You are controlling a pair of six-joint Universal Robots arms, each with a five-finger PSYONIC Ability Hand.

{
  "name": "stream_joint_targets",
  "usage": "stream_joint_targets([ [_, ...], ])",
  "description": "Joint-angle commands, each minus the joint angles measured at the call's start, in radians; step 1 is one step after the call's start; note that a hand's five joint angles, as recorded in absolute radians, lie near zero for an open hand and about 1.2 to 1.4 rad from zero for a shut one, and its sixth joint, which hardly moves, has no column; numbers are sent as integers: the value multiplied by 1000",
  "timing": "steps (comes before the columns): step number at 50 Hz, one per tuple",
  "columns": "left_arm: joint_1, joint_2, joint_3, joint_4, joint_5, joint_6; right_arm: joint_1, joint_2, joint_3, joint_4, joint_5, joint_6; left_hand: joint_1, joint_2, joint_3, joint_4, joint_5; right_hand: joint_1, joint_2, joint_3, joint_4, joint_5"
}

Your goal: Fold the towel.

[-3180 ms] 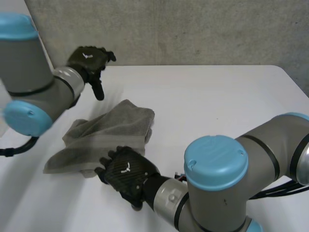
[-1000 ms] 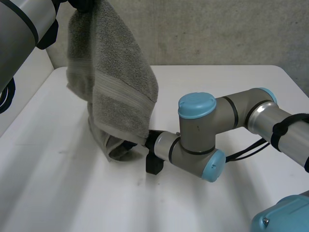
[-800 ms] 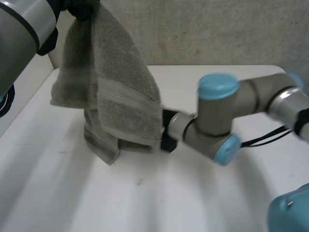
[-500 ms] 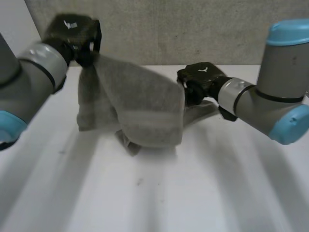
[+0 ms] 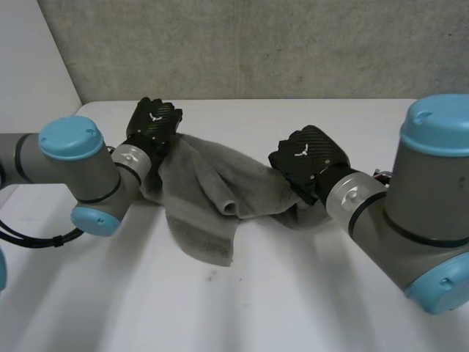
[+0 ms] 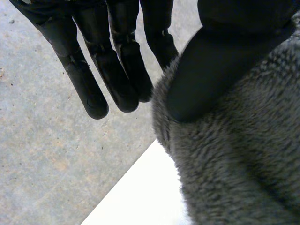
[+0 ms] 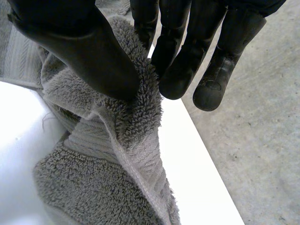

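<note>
The grey towel (image 5: pixel 220 183) lies bunched on the white table (image 5: pixel 293 293), stretched between my two hands, with one end trailing toward the front. My left hand (image 5: pixel 155 125) is at the towel's left end. In the left wrist view the left hand (image 6: pixel 117 56) holds the towel (image 6: pixel 234 164) between thumb and fingers. My right hand (image 5: pixel 308 158) is at the towel's right end. In the right wrist view the right hand (image 7: pixel 187 42) pinches a folded edge of the towel (image 7: pixel 117 164) between thumb and fingers.
A concrete wall (image 5: pixel 293 44) rises just behind the table's far edge (image 5: pixel 293 100), close to both hands. Grey floor (image 7: pixel 253 140) lies past that edge. Both arms are moving over the table at either side.
The left hand has come down and the right hand has come up, with the towel now held between them. The left hand's fingers have closed on the cloth.
</note>
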Motion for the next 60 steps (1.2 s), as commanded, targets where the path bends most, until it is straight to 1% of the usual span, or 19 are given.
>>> stream_joint_targets([
  [1, 0, 2, 7, -9, -16, 29, 7, 61, -22, -59, 12, -2, -784, -773, -776, -773, -781, 68, 89, 58, 56, 65],
  [3, -1, 98, -31, -44, -44, 17, 5, 76, -31, -65, 14, -7, -780, -770, -772, -769, -777, 68, 89, 58, 56, 65],
  [6, -4, 154, -63, -69, -58, 9, 5, 81, -39, -65, 14, -7, -780, -770, -772, -769, -777, 68, 89, 58, 56, 65],
  [8, -24, 269, -133, -101, -73, -21, -2, 93, -52, -65, 14, -7, -777, -767, -769, -767, -774, 68, 89, 58, 56, 65],
  [9, -24, 269, -134, -101, -73, -21, -2, 93, -52, -65, 14, -7, -777, -767, -769, -767, -774, 68, 89, 58, 56, 65],
  [11, -52, 387, -209, -121, -81, -81, -27, 103, -65, -65, 15, -7, -763, -752, -754, -752, -759, 68, 89, 58, 56, 65],
  [15, -92, 486, -290, -132, -110, -150, -42, 106, -79, -67, 15, -7, -736, -726, -728, -725, -733, 68, 89, 58, 56, 65],
  [17, -138, 559, -370, -143, -166, -205, -65, 119, -98, -65, 18, -5, -661, -650, -652, -650, -657, 68, 89, 58, 56, 65],
  [20, -164, 585, -404, -158, -202, -225, -78, 123, -106, -63, 20, -5, -595, -585, -587, -585, -592, 68, 89, 58, 56, 65],
  [22, -233, 602, -462, -204, -263, -254, -96, 124, -117, -63, 31, -7, -502, -491, -493, -491, -499, 68, 89, 58, 56, 65],
  [23, -233, 602, -462, -204, -263, -255, -96, 124, -117, -63, 31, -7, -501, -491, -493, -491, -498, 68, 89, 58, 56, 65],
  [25, -303, 595, -500, -248, -303, -277, -117, 123, -129, -60, 38, -5, -484, -473, -475, -473, -480, 68, 89, 58, 56, 65],
  [28, -328, 581, -513, -259, -320, -290, -125, 116, -131, -59, 38, -5, -484, -473, -475, -473, -480, 68, 89, 58, 56, 65],
  [30, -363, 523, -523, -261, -352, -325, -131, 101, -131, -53, 38, -4, -487, -476, -478, -476, -483, 68, 89, 58, 56, 65],
  [34, -373, 466, -511, -249, -387, -374, -131, 67, -126, -48, 38, -1, -490, -479, -481, -479, -486, 68, 89, 58, 56, 65],
  [36, -379, 409, -484, -203, -407, -411, -130, 28, -115, -45, 37, 2, -501, -491, -493, -491, -498, 68, 89, 58, 56, 65],
  [48, -425, 217, -359, -115, -406, -492, -125, -26, -97, -27, 34, 7, -501, -491, -493, -491, -498, 68, 89, 58, 56, 65],
  [56, -440, 153, -313, -65, -398, -567, -119, -43, -72, -27, 35, 7, -501, -491, -493, -491, -498, 68, 89, 58, 56, 65],
  [60, -451, 130, -299, -35, -398, -577, -118, -52, -66, -27, 37, 7, -498, -488, -490, -488, -495, 68, 89, 58, 56, 65],
])
